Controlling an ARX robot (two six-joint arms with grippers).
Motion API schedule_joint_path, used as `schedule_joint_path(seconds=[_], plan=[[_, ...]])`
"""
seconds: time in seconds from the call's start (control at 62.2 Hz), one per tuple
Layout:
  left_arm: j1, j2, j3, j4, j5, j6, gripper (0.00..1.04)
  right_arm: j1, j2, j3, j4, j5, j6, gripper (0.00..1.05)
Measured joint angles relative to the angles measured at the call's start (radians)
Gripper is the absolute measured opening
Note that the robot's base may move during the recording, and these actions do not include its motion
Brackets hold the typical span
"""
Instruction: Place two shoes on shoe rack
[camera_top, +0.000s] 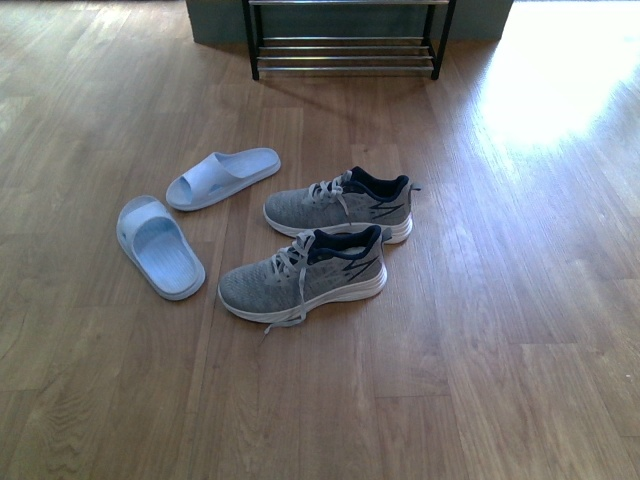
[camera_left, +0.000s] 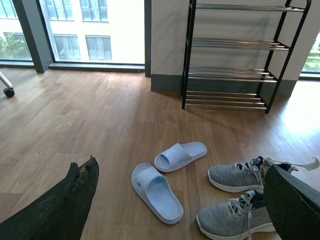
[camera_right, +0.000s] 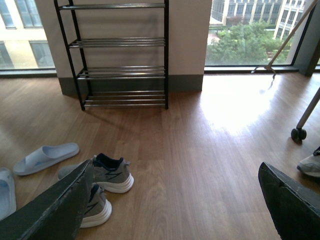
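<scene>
The left fingers (camera_left: 65, 205) were spread wide apart and held nothing; the right fingers (camera_right: 55, 210) were likewise spread wide and held nothing. All four shoes lay on the wooden floor (camera_top: 500, 330), ahead of both sets of fingers and touched by neither. The nearer sandal (camera_left: 157, 192) and the farther sandal (camera_left: 180, 155) appeared in the gap between the left fingers, sole down, close to one another but apart, and set at an angle to each other. The nearer sneaker (camera_top: 300, 275) and the farther sneaker (camera_top: 340, 205) stood upright on their white soles just beside each other, laces loose, toes pointing toward the sandals; whether the two sneakers touched could not be determined. In the left wrist view one of the left fingers covered the heel ends of the sneakers; in the right wrist view one of the right fingers covered part of each sneaker. The sandals lay on the left fingers' side of the group, the sneakers on the right fingers' side. The shoe rack (camera_top: 345, 45) stood beyond the shoes, well apart from them and farther still from both sets of fingers, against a wall (camera_right: 185, 40) between windows (camera_right: 250, 35), its chrome rods running level between black uprights. A caster (camera_right: 299, 133) on a metal leg rested on the floor beyond the right fingers, away from the shoes
</scene>
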Motion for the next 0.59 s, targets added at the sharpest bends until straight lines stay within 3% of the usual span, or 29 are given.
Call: schedule_joint_path(seconds=[0.595], plan=[[0.0, 0.0, 0.0, 0.0, 0.0, 0.0, 0.95, 0.0, 0.0, 0.0, 0.0, 0.0, 0.0, 0.96]])
